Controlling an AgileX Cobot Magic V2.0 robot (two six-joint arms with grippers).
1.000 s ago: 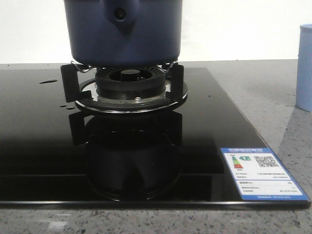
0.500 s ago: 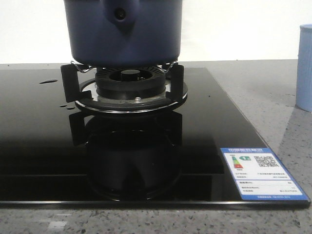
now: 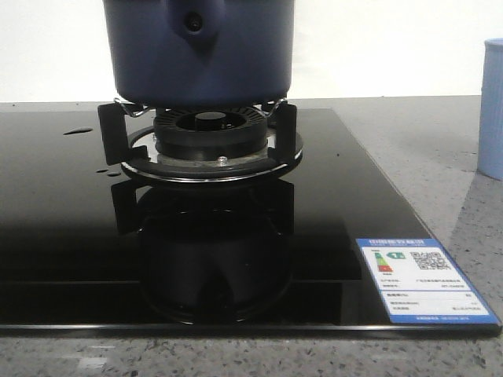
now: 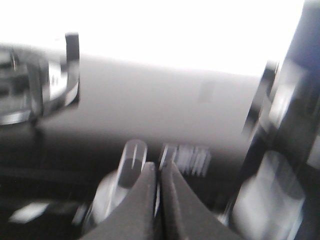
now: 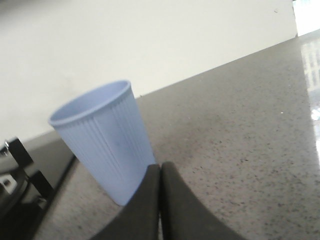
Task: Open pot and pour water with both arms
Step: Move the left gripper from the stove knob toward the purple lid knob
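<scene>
The dark navy-blue pot (image 3: 200, 55) stands on the burner stand (image 3: 212, 149) of the black glass hob, its handle mount (image 3: 192, 23) facing me; its top and lid are cut off by the frame. The pot's blurred edge shows in the left wrist view (image 4: 305, 60). A pale blue ribbed cup (image 3: 492, 110) stands on the grey counter at the right, also in the right wrist view (image 5: 107, 137). My left gripper (image 4: 159, 167) is shut and empty, low over the hob. My right gripper (image 5: 161, 167) is shut and empty just in front of the cup. Neither shows in the front view.
The black hob (image 3: 71, 236) has a blue-and-white energy label (image 3: 420, 279) at its front right corner and water drops (image 3: 78, 131) at the left. A second burner ring (image 4: 35, 85) shows in the left wrist view. Grey speckled counter (image 5: 240, 130) lies around the cup.
Nothing has visibly changed in the front view. The left wrist view is motion-blurred.
</scene>
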